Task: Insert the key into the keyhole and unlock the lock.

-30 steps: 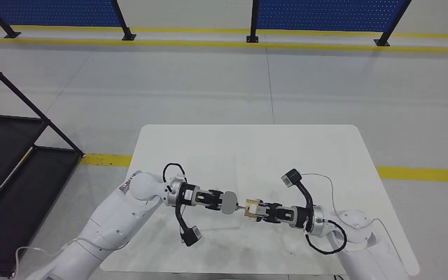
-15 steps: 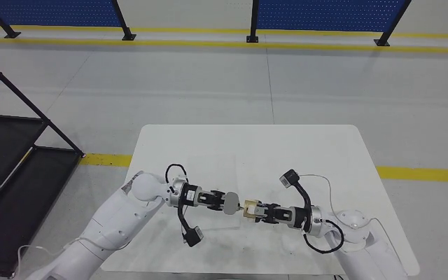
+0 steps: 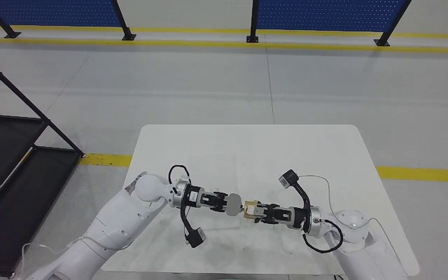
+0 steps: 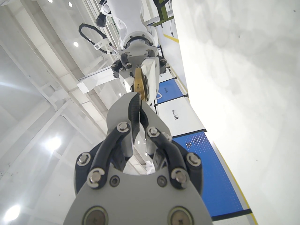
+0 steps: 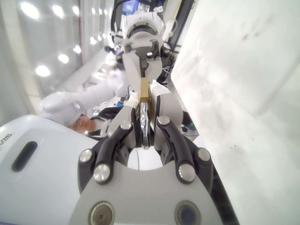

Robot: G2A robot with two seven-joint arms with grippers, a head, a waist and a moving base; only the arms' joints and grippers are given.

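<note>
Above the front middle of the white table (image 3: 301,150), my two grippers are nearly tip to tip. My right gripper (image 3: 257,210) is shut on a small brass padlock (image 3: 250,208), keyhole end facing the left arm. The right wrist view shows the brass body (image 5: 144,90) between my right gripper's (image 5: 144,94) fingers and the silver shackle (image 5: 144,120) pointing back at the wrist. My left gripper (image 3: 234,204) is shut on the key and is close to the padlock's face (image 4: 138,83). Most of the key is hidden between the left gripper's (image 4: 139,99) pads.
Both arms hover over the table's front half, with bare tabletop behind and to both sides. A black rack (image 3: 28,157) stands on the floor off the table's left. Blue fence panels (image 3: 322,14) line the far side of the room.
My left gripper has moved right toward the padlock. The short bit of key that showed between the grippers is now shorter, and the two grippers are closer together.
</note>
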